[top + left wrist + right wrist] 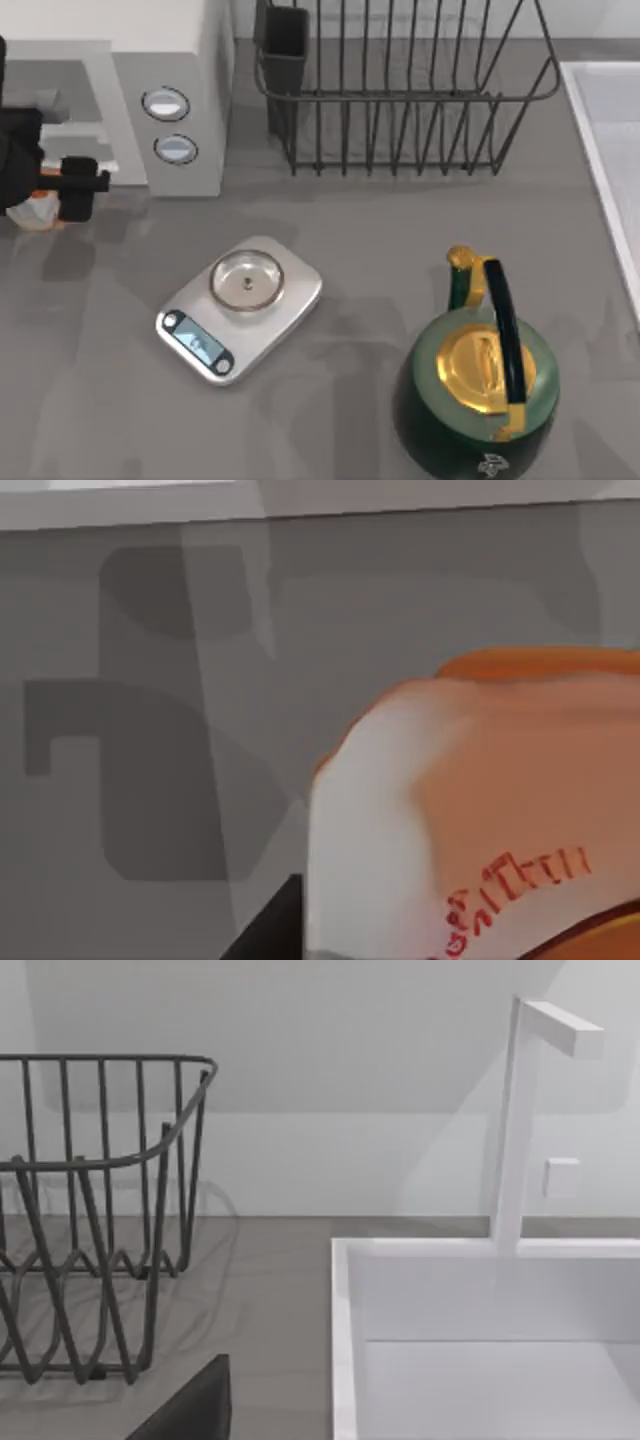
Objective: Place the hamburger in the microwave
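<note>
The left gripper (pixel 60 195) is at the far left edge of the table (pixel 400 240), just in front of the microwave (pixel 190 90). Its black fingers are pressed onto the burger (pixel 38 210), which sits between them and close above the table surface. Part of the burger shows below the gripper body in the top view as an orange and white lump. In the left wrist view the burger (pixel 480 810) is seen close up, with an orange top, a white side and red lettering low on its wrap; the grey table lies behind it.

The microwave stands at the back left, white, with two round knobs (pixel 166 103) on its panel. Its cavity opening lies left of the panel, directly behind the gripper. The burger is outside the microwave, in front of it.

A scale (pixel 240 308) lies left of centre, well apart from the burger. A green and gold kettle (pixel 480 385) stands at the front right. A black rack (pixel 400 90) stands at the back centre. A white sink (pixel 480 1340) with a white faucet (pixel 520 1110) occupies the right side, beside the rack (pixel 90 1220).

For the right arm, whether the gripper is spread or pressed together cannot be told
</note>
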### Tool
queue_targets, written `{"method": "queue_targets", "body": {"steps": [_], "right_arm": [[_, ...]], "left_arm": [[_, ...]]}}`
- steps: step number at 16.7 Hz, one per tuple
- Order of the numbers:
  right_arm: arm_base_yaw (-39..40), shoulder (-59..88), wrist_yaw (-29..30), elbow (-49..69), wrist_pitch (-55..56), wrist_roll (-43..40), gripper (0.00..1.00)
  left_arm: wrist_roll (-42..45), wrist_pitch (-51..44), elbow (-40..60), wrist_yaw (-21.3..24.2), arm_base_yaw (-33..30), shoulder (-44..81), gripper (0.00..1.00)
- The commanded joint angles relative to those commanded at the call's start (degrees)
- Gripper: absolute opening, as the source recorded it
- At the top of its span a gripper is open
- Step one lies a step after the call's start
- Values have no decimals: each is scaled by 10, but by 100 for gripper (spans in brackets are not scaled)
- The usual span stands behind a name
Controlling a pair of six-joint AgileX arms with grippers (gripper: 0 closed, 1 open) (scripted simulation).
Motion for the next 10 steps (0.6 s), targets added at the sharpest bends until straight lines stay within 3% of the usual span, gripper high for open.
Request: {"method": "queue_targets", "body": {"steps": [10], "right_arm": [[0,0,0,0,0,0,100]], "left_arm": [[3,558,-103,69,68,96,0]]}}
